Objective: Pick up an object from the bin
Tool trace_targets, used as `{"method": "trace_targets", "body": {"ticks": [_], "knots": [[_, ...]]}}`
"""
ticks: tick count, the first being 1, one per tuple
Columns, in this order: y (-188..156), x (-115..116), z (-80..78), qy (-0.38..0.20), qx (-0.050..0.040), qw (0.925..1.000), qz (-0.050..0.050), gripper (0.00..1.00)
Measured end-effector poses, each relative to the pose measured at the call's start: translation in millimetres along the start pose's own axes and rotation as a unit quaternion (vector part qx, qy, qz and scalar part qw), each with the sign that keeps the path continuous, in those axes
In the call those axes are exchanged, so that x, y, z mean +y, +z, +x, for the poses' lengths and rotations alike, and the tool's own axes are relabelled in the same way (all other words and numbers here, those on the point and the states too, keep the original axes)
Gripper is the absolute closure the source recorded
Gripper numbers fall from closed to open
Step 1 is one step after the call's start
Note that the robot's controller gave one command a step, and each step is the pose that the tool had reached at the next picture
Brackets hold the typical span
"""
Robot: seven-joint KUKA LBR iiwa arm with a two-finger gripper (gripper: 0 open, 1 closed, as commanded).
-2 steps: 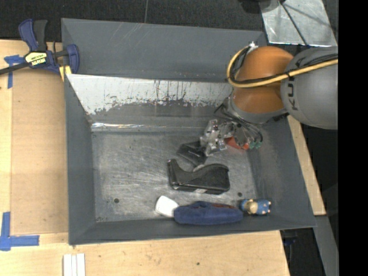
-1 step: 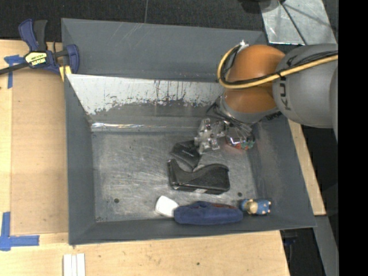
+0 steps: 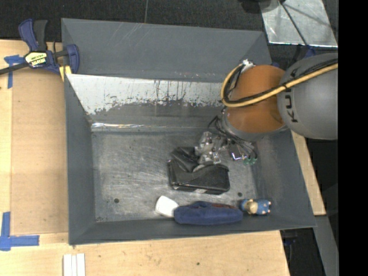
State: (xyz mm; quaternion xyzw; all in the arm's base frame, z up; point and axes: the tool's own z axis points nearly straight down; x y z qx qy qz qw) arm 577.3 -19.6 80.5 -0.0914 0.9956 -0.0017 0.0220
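Observation:
My gripper (image 3: 207, 148) hangs low in the right middle of the bin, under the arm's orange cover. Its metal tip sits right at the upper edge of a flat black case-like thing (image 3: 199, 180) with rounded corners, which lies on the bin floor. A second black piece (image 3: 183, 156) lies just left of the gripper and overlaps the top of the flat one. Whether the gripper touches either piece is unclear from this angle.
A long dark blue soft thing (image 3: 208, 213) lies along the front wall, with a white lump (image 3: 167, 206) at its left end. A small blue and yellow toy figure (image 3: 256, 206) lies in the front right corner. The arm covers the bin's right back part.

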Motion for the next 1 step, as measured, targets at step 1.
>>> {"method": "trace_targets", "body": {"ticks": [1], "knots": [[-90.3, 11.0, -25.7, 0.004, 0.0149, 0.9999, -0.002, 1.00]]}}
